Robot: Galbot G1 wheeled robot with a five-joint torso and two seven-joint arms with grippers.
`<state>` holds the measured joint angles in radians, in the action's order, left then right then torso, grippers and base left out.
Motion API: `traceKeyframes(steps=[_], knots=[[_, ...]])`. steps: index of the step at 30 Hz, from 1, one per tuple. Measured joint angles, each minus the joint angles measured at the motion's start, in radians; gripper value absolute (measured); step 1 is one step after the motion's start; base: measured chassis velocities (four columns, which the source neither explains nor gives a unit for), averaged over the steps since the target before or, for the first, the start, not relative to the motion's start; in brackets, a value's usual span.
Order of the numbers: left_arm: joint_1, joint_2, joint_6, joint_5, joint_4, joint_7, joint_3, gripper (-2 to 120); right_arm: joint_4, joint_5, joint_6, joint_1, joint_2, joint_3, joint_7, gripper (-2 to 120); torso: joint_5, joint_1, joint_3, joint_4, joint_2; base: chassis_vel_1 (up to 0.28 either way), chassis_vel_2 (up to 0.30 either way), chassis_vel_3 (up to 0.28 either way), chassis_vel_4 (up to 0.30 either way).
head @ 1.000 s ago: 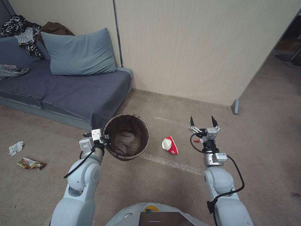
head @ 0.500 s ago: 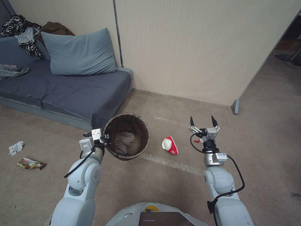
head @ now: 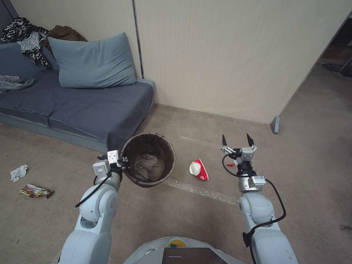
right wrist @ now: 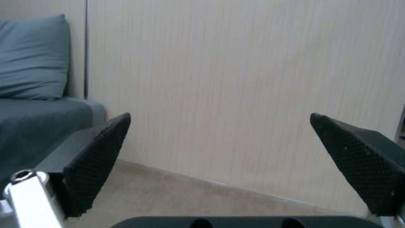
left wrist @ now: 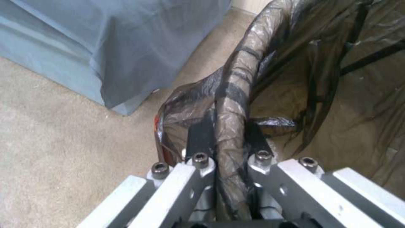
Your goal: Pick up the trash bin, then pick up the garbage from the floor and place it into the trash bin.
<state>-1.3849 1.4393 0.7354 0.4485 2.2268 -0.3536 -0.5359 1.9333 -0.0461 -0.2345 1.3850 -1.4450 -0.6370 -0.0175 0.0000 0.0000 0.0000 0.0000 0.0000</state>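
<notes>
Bin: bin held up off the carpet beside the sofa corner, its dark bag folded over the rim.
Left gripper: left gripper clamps the bin's near rim, one finger outside, one inside, jaws closed tight on rim and bag.
Right gripper: right gripper hangs in the air facing the wall, jaws spread wide, nothing between them.
Cup: crushed red-and-white cup lies on the carpet between bin and right gripper, apart from both.
Other litter: white tissue and yellow wrapper lie on the carpet far to the left.
</notes>
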Motion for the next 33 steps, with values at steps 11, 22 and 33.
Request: traceKeyframes(steps=[11,22,33], knots=[[0.004,-0.001,0.0,0.0,0.0,0.001,0.001,3,0.002,-0.001,0.012,-0.008,0.011,0.001,0.0,100,0.0,0.0,0.0,0.0,0.0,0.0,0.0,0.0,0.0],[0.0,-0.001,0.0,-0.001,0.006,0.002,-0.001,3,0.007,-0.015,0.049,-0.023,0.031,0.011,-0.003,100,0.0,0.0,0.0,-0.0001,0.0,0.0,0.0,0.0,0.0],[0.006,-0.004,0.0,0.001,0.008,0.003,0.011,3,0.01,-0.163,0.296,-0.097,0.143,0.046,-0.065,100,0.0001,0.0,0.0,-0.0002,0.0,0.0,0.0,0.0,0.0]])
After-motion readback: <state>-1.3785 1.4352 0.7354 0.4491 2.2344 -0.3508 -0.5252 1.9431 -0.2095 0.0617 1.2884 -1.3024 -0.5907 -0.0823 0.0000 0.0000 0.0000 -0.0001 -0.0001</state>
